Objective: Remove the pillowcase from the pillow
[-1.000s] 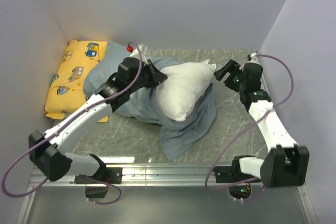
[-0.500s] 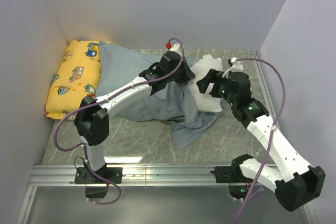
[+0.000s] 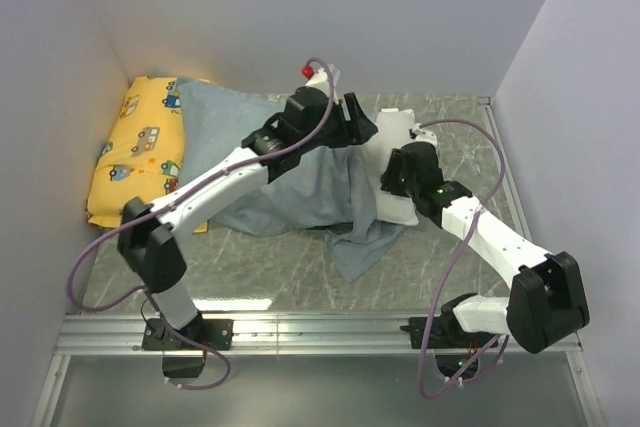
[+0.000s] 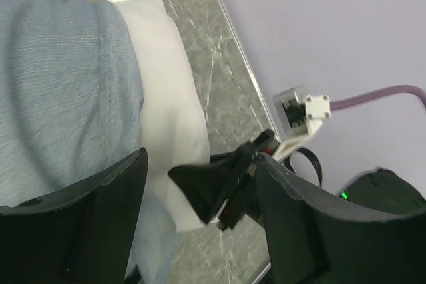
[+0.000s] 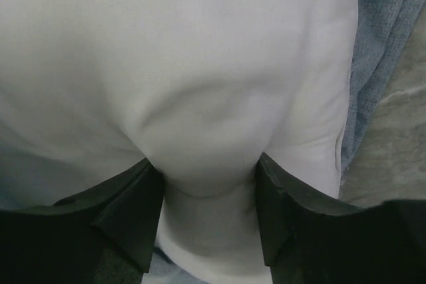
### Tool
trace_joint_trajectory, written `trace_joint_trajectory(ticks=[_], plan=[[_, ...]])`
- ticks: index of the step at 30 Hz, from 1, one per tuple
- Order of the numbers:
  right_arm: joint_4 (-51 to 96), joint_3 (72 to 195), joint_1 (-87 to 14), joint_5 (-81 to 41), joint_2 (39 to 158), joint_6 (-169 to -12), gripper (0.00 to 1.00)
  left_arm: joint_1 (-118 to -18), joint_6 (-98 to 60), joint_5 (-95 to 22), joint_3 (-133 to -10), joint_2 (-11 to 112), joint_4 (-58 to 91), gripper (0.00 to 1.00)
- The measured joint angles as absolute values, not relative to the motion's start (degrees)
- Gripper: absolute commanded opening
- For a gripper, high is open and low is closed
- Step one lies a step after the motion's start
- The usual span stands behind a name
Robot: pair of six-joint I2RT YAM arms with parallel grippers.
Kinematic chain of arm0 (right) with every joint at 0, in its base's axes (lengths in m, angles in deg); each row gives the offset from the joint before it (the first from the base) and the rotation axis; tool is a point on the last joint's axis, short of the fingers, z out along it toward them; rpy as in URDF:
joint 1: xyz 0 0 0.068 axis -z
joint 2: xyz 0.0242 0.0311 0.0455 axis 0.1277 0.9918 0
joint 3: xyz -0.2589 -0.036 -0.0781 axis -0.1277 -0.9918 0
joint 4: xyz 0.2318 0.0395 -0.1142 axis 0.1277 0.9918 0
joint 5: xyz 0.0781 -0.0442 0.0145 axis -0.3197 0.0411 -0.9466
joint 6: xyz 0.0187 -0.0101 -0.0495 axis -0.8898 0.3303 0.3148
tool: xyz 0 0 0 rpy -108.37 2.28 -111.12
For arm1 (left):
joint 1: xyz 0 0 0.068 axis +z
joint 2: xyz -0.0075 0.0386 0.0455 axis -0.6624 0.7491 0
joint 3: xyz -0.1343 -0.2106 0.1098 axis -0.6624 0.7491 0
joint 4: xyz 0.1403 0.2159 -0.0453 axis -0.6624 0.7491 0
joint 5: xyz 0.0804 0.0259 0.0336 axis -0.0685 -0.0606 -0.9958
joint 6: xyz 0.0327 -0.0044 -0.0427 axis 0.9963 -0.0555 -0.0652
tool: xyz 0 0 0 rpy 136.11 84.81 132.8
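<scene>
The pillowcase (image 3: 290, 172) lies spread, blue-grey side up, across the middle of the table, its lower corner trailing toward the front. The white pillow (image 3: 398, 137) sticks out of its right side, partly covered. My left gripper (image 3: 358, 125) hovers open above the pillow's far end, nothing between its fingers. The left wrist view shows the pillowcase (image 4: 66, 84) beside the pillow (image 4: 166, 91) under the left gripper (image 4: 203, 157). My right gripper (image 3: 392, 173) is shut on a fold of the pillow (image 5: 200, 64), which bulges between the fingers of the right gripper (image 5: 208, 174).
A yellow cushion (image 3: 140, 147) printed with cartoon vehicles lies against the left wall. Walls close in the table at the back, left and right. A metal rail (image 3: 320, 327) runs along the near edge. Grey marbled tabletop (image 3: 470, 162) shows right of the pillow.
The left arm swung right across the pillowcase and its gripper opened. The right gripper moved left and closed on the pillow, which dropped from raised to flat.
</scene>
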State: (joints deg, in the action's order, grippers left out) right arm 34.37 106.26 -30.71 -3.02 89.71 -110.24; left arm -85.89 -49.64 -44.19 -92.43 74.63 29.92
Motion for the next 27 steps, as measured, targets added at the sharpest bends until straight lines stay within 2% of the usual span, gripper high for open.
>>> trace_joint_trajectory(ticks=[3, 5, 10, 14, 17, 18, 20, 21, 27], plan=[[33.1, 106.3, -30.7, -2.5, 89.7, -110.6, 0.08, -85.9, -47.8, -47.4, -90.2, 68.9, 31.2, 0.74], [32.8, 106.3, -30.7, -2.4, 89.7, -110.7, 0.0, -85.9, -46.4, -50.9, -88.3, 65.0, 33.3, 0.76], [33.0, 106.5, -30.6, -2.4, 89.5, -110.8, 0.0, -85.9, -42.1, -62.7, -84.7, 60.1, 37.9, 0.79], [34.1, 107.1, -30.6, -2.3, 88.5, -110.8, 0.0, -85.8, -39.6, -66.4, -84.9, 64.7, 40.6, 0.77], [35.5, 108.3, -30.6, -2.0, 88.3, -110.6, 0.0, -85.8, -38.5, -69.4, -86.4, 71.2, 43.5, 0.55], [35.8, 108.7, -30.6, -1.8, 88.2, -110.5, 0.0, -85.8, -38.2, -70.5, -87.0, 73.1, 44.6, 0.31], [36.8, 109.2, -30.5, -1.4, 88.0, -110.3, 0.0, -85.7, -37.6, -74.2, -88.1, 76.1, 46.7, 0.08], [37.1, 109.3, -30.3, -1.4, 87.7, -110.2, 0.0, -85.4, -37.1, -75.2, -88.2, 76.5, 47.4, 0.0], [40.2, 110.4, -25.6, -4.3, 84.2, -109.6, 0.0, -79.1, -36.9, -75.5, -88.7, 73.4, 48.0, 0.0]])
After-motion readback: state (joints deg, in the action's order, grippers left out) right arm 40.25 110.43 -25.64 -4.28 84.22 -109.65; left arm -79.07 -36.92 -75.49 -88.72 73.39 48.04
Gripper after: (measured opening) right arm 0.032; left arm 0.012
